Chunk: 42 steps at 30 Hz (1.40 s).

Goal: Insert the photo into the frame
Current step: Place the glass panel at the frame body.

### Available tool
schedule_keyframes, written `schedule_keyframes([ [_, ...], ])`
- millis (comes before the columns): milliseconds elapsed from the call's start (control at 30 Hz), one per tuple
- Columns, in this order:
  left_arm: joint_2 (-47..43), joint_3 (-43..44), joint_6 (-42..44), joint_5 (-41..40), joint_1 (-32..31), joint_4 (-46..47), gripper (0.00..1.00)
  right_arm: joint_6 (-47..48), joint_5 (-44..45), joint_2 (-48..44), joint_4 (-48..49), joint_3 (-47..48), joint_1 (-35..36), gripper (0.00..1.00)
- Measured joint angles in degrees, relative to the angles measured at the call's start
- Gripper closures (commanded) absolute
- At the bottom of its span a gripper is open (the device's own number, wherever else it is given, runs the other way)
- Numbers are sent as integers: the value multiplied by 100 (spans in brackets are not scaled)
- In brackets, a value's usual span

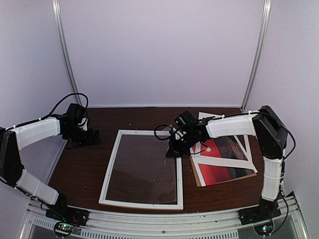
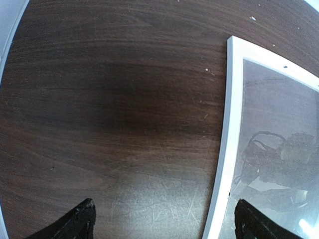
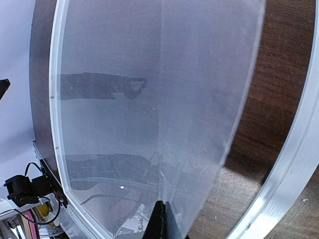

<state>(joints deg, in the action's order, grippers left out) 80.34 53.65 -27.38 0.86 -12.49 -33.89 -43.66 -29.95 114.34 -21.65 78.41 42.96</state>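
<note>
Workbench of dark wood (image 1: 79, 169), seen from above, with two robot arms reaching in from the bottom edge. In the lower centre of the picture lies the frame (image 1: 142, 203), a thin white rectangle flat on the wood.

The right gripper (image 1: 173, 149) sits at the frame's upper right corner. Its wrist view shows the jaws pinched together on the edge of a clear sheet (image 3: 149, 99), which hangs tilted above the frame's opening. The left gripper (image 1: 92, 138) is at the left of the picture, just outside the frame's upper left corner. Its jaws are spread wide with nothing between them.

The photo (image 1: 217, 172), a red sky, lies at the right of the picture, beside the frame and not in it. A white paper mat (image 1: 227, 160) lies partly across it.

The likeliest trouble is the sheet. It looks thin and glossy and is held by one edge only, so it could bow, slip from the pinch, or drop skewed across a frame rail. Dragging it could also push the frame, since the left gripper is not bracing it. When set aside towards the right, the sheet may land on the photo pile and bury it further. The mat poses a later risk, because a grasp at the photo could catch the mat as well.
</note>
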Motion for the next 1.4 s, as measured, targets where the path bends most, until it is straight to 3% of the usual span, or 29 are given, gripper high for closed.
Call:
schedule_keyframes([
  [1400, 0, 0, 0, 31, -11, 0, 2, 129, -2, 79, -85, 11, -57, 100],
])
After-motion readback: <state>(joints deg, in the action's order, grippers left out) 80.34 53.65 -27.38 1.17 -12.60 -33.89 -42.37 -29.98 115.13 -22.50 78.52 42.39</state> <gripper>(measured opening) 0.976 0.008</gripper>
